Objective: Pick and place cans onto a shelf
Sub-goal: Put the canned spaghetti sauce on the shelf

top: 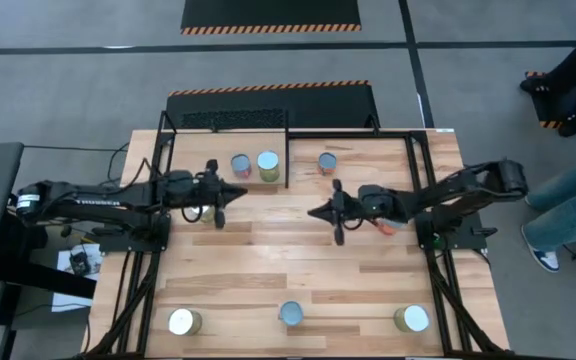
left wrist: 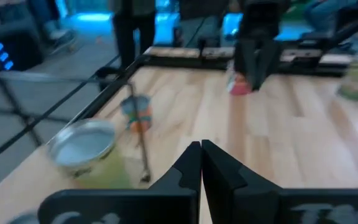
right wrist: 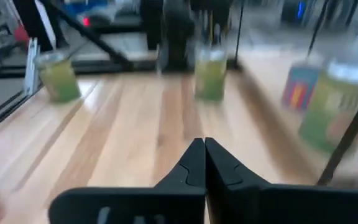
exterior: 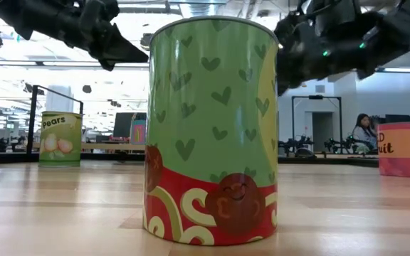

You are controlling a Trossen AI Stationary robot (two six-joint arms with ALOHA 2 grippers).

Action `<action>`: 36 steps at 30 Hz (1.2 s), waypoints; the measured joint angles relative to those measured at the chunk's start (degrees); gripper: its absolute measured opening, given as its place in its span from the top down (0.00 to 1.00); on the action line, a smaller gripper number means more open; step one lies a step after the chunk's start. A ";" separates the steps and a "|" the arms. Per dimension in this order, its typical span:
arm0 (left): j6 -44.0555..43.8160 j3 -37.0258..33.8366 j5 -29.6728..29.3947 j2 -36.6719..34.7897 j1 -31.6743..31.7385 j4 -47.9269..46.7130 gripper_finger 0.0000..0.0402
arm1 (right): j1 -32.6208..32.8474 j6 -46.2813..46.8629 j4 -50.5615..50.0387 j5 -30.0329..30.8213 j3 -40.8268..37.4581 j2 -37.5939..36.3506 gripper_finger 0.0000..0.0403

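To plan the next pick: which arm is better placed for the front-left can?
Probably left. The front-left can stands on its side of the table, and the left gripper is shut and empty. The right gripper, also shut, is farther away.

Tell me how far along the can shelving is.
Possibly done: three small silver-topped tin cans stand by the far black metal rails; whether on the shelf, unclear. In hand: nothing; left hand and right hand hover shut and empty mid-table. Left: three cans along the near edge, two under the arms.
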 joint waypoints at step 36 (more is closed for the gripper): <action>-4.08 3.86 5.93 13.54 -16.13 3.35 1.00 | 23.24 17.92 -34.23 24.18 6.73 -4.69 0.98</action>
